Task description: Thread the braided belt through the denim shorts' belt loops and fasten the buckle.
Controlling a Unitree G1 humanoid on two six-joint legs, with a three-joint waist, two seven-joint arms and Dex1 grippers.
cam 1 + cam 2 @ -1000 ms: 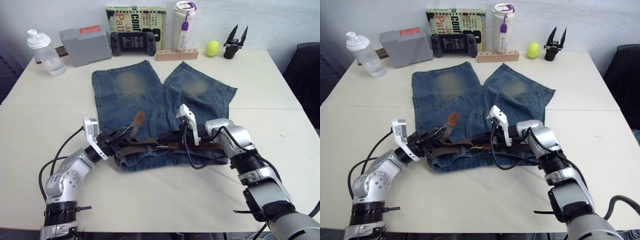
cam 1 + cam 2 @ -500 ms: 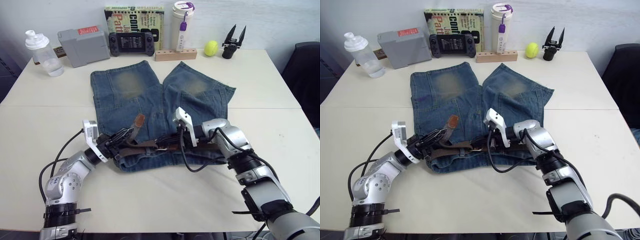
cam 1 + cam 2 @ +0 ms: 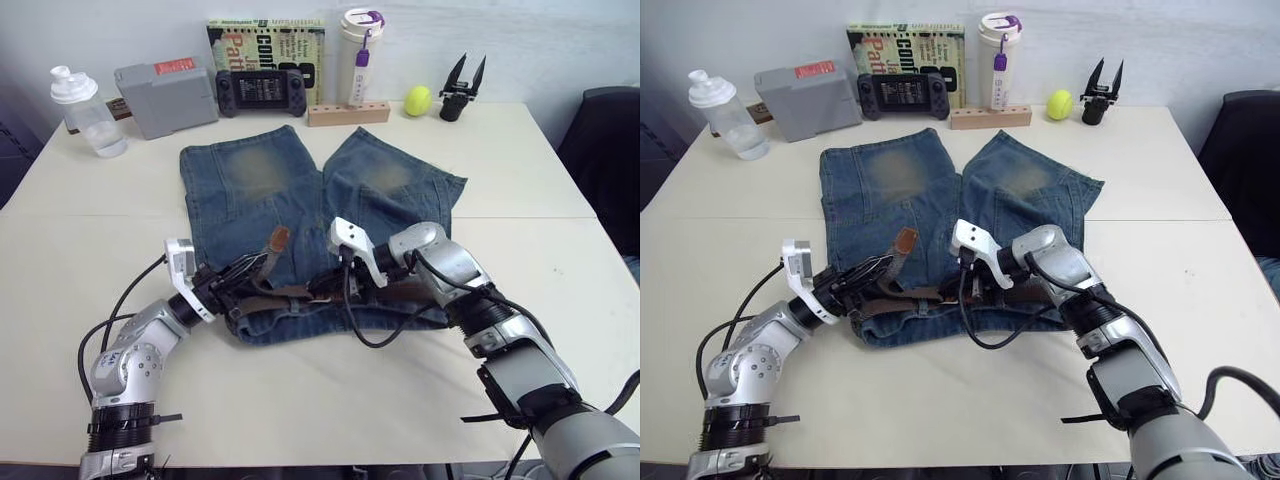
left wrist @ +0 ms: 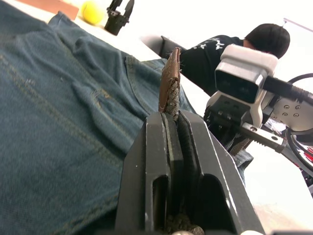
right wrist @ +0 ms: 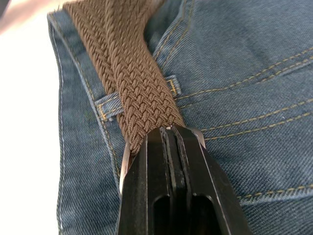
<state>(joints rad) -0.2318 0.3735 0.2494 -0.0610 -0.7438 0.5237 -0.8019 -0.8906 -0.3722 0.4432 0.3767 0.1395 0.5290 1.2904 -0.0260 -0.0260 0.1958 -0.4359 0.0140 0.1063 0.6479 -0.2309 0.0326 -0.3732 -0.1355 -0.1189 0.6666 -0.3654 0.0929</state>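
Observation:
The denim shorts (image 3: 250, 180) lie flat on the table, waistband toward me. The braided belt (image 3: 288, 293) runs along that waistband. My left gripper (image 3: 258, 266) is shut on the belt near its tan tip (image 3: 277, 238), which sticks up; the left wrist view shows this tip (image 4: 169, 81) rising from the closed fingers. My right gripper (image 3: 326, 288) is shut on the belt at mid-waistband. In the right wrist view the belt (image 5: 132, 73) lies across one of the belt loops (image 5: 108, 106), covering its middle. A silver edge of the buckle (image 5: 123, 169) shows beside the fingers.
Along the table's far edge stand a clear bottle (image 3: 78, 100), a grey box (image 3: 165, 92), a game console (image 3: 261, 92), a book (image 3: 265, 40), a tumbler (image 3: 360, 55), a wooden block (image 3: 347, 113), a tennis ball (image 3: 417, 100) and a spare black gripper (image 3: 458, 85). A person (image 4: 264, 41) sits behind.
My right gripper has moved down a little and turned with the belt. The left gripper has held its place and its grip.

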